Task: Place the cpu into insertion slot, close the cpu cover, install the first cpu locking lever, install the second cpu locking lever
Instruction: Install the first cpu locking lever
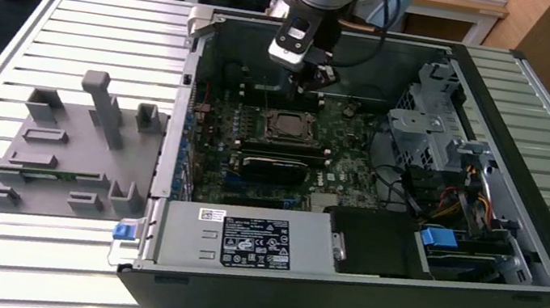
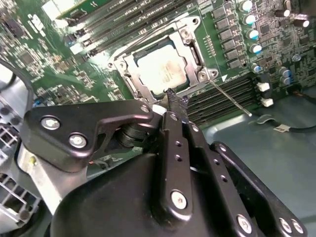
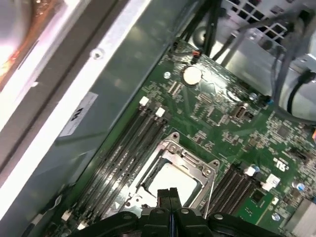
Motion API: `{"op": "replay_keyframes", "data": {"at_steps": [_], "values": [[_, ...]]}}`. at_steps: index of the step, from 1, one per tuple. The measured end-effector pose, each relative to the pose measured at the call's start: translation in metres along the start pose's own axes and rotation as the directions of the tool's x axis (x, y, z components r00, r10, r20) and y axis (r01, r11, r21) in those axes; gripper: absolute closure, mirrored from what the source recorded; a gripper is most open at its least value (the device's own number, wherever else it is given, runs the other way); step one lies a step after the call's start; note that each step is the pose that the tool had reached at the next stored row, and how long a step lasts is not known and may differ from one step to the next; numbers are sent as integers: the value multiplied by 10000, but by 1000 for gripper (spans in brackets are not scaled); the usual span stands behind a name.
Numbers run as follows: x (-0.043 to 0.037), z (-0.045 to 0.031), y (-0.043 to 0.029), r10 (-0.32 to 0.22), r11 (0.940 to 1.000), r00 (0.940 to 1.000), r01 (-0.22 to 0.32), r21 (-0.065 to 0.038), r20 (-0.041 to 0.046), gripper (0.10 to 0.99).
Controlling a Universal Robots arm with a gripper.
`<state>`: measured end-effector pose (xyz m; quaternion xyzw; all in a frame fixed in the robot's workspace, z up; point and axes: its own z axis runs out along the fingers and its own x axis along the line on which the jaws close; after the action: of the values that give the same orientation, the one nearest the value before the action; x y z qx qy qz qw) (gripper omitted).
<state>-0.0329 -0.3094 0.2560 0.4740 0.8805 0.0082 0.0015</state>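
Observation:
The cpu, a pale silver square, lies in the insertion slot on the green motherboard. The cpu cover, a silver frame, lies flat around the chip. From one corner of the socket a thin metal locking lever sticks out across the black memory slots. My gripper hovers just beside the socket's edge on the side toward the case's far wall. Its black fingers are pressed together with nothing between them.
The open black computer case walls in the board. A drive cage with cables stands at the exterior view's right. The power supply sits at the front, and a black card lies below the socket. A grey fixture rests outside at the left.

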Motion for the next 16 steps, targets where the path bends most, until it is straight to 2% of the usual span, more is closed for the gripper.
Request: {"op": "replay_keyframes", "data": {"at_steps": [2,9,13,16], "values": [[0,2,0,-188,9998,9998,188,-15,-63,980],[0,14,0,-1280,9918,9917,1280,-12,-84,980],[0,20,0,-2001,9798,9797,2001,-10,-95,980],[0,25,0,-2529,9675,9674,2529,-11,-101,980]]}}
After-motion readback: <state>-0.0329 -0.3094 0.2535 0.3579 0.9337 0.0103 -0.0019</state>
